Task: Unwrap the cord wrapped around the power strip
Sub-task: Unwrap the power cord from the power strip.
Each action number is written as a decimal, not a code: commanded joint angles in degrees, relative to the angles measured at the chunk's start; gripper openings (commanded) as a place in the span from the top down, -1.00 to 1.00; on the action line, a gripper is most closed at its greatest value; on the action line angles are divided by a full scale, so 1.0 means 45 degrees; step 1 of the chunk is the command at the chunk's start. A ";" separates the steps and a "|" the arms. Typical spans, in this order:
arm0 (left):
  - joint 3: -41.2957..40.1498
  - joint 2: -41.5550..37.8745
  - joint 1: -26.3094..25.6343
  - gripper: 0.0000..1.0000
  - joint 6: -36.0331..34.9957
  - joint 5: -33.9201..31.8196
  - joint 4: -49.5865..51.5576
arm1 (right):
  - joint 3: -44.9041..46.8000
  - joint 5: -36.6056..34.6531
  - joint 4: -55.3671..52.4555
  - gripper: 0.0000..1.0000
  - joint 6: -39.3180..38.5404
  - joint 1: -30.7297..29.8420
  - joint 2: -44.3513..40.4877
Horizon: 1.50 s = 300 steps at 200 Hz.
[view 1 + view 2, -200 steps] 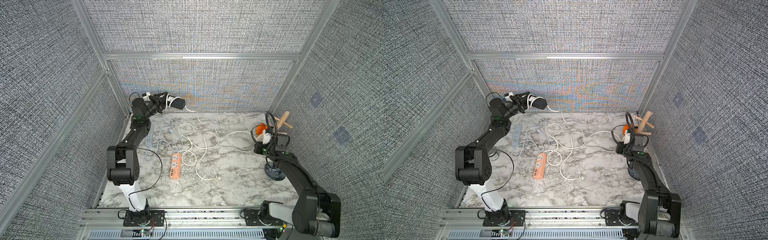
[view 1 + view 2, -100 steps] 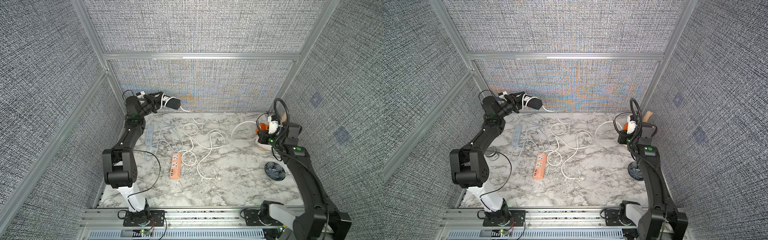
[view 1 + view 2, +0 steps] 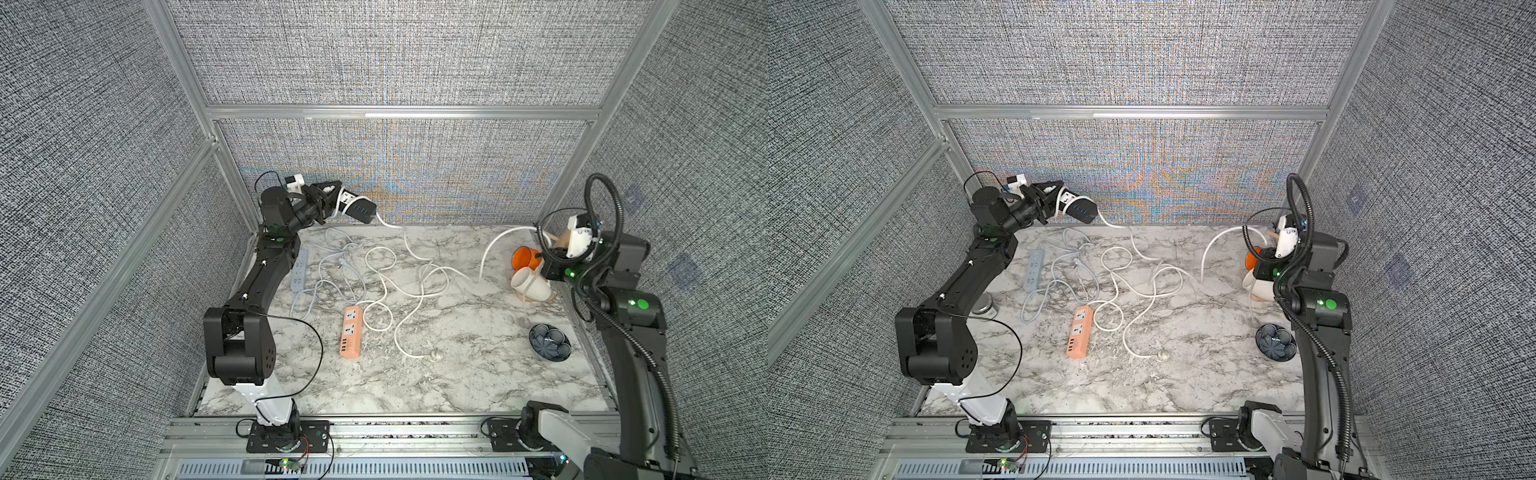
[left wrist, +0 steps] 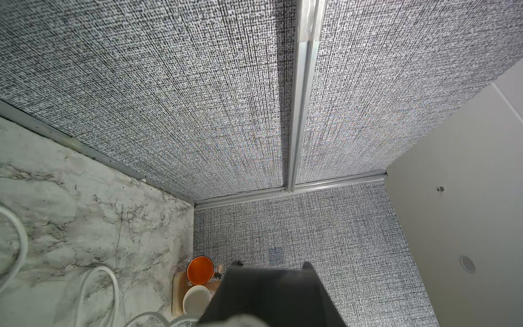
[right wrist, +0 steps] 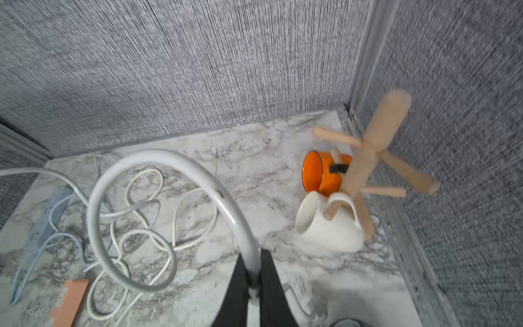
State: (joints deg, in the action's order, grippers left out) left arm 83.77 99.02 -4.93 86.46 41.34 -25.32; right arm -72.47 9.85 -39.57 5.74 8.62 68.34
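My left gripper [image 3: 332, 198] is raised at the back left wall, shut on the black and white power strip [image 3: 358, 206]. In the left wrist view the strip [image 4: 268, 297] fills the space between the fingers as a dark block. A white band, which may be a turn of cord, crosses the strip next to the fingers. The white cord [image 3: 490, 249] leaves the strip's far end, lies in loops on the marble and arcs up to my right gripper [image 5: 252, 271]. That gripper is shut on the cord [image 5: 158, 158] above the back right corner.
An orange power strip [image 3: 351, 332] and a blue-grey one [image 3: 299, 270] lie on the marble table [image 3: 457, 374] with their own thin cords. At the back right stand a wooden mug tree [image 5: 368, 158], an orange mug [image 3: 524, 257] and a white mug [image 3: 530, 282]. A dark bowl [image 3: 549, 341] sits nearer.
My right gripper has risen and moved back toward the right corner, lifting the cord into a tall arc. The left gripper has stayed roughly where it was, still holding the strip.
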 commanded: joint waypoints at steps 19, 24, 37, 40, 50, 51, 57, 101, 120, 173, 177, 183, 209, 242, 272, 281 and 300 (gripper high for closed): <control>0.0435 0.0739 -0.1011 0.99 -0.0112 -0.0164 -0.0961 | 0.1958 0.0652 0.0004 1.00 0.0281 0.0018 0.1001; 0.0472 0.0853 -0.1157 0.99 -0.0062 -0.0133 -0.1043 | 0.2242 0.1036 0.0284 1.00 0.0335 -0.0014 0.1183; 0.0449 0.1033 -0.1472 0.99 -0.0017 -0.0172 -0.1157 | 0.2980 0.1609 0.1117 1.00 0.0547 -0.0257 0.1579; 0.0411 0.1060 -0.1547 0.99 -0.0016 -0.0182 -0.1183 | 0.3128 0.1712 0.1294 1.00 0.0559 -0.0337 0.1683; 0.0224 0.1100 -0.1711 0.99 0.0014 -0.0343 -0.1311 | 0.3509 0.1873 0.1761 1.00 0.0456 -0.0577 0.2058; 0.0190 0.1100 -0.1724 0.99 0.0020 -0.0371 -0.1338 | 0.3537 0.1854 0.1791 1.00 0.0450 -0.0612 0.2089; -0.0012 0.1100 -0.1802 0.99 0.0130 -0.0544 -0.1526 | 0.3643 0.1659 0.1919 1.00 0.0444 -0.0689 0.2330; -0.0551 0.1314 -0.1960 0.99 0.0549 -0.0608 -0.2276 | 0.3406 0.0447 0.1597 0.07 -0.0299 -0.1170 0.2433; -0.0352 0.1335 -0.2220 0.99 0.0530 -0.0574 -0.2284 | 0.2977 0.1776 0.1911 -0.18 -0.0559 -0.1189 0.1560; 0.0219 0.1583 -0.3078 0.99 0.0770 -0.0288 -0.2218 | 0.3090 0.5604 0.6084 -0.20 -0.0808 -0.3017 0.1122; 0.0187 0.1588 -0.3134 0.99 0.0851 -0.0274 -0.2296 | 0.3077 0.5605 0.6419 -0.20 -0.0870 -0.3247 0.1192; 0.0136 0.1608 -0.3185 0.99 0.0967 -0.0255 -0.2442 | 0.3152 0.5718 0.7051 -0.20 -0.0939 -0.3564 0.1318; 0.0018 0.1513 -0.3514 0.99 0.1071 -0.0194 -0.2518 | 0.3719 0.6656 1.0577 -0.20 0.0372 -0.4110 0.2292; 0.0085 0.1529 -0.3884 0.99 0.1457 0.0014 -0.2892 | 0.2863 0.6638 1.1851 -0.32 0.0993 -0.5133 0.4360; -0.0013 0.1533 -0.4078 0.99 0.1568 0.0139 -0.3064 | 0.2135 0.6406 1.2269 -0.55 0.0974 -0.5703 0.5475; -0.0089 0.1530 -0.4131 0.99 0.1710 0.0136 -0.3290 | 0.2054 0.6406 1.2531 -0.56 0.1062 -0.5712 0.5742; -0.0216 0.1515 -0.4215 0.99 0.1971 0.0193 -0.3713 | 0.1737 0.6487 1.2542 -0.44 0.1203 -0.5712 0.6350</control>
State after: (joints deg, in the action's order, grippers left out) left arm 83.20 106.30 -23.44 93.25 40.75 -35.86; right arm -63.20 38.83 12.73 9.89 -16.88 94.39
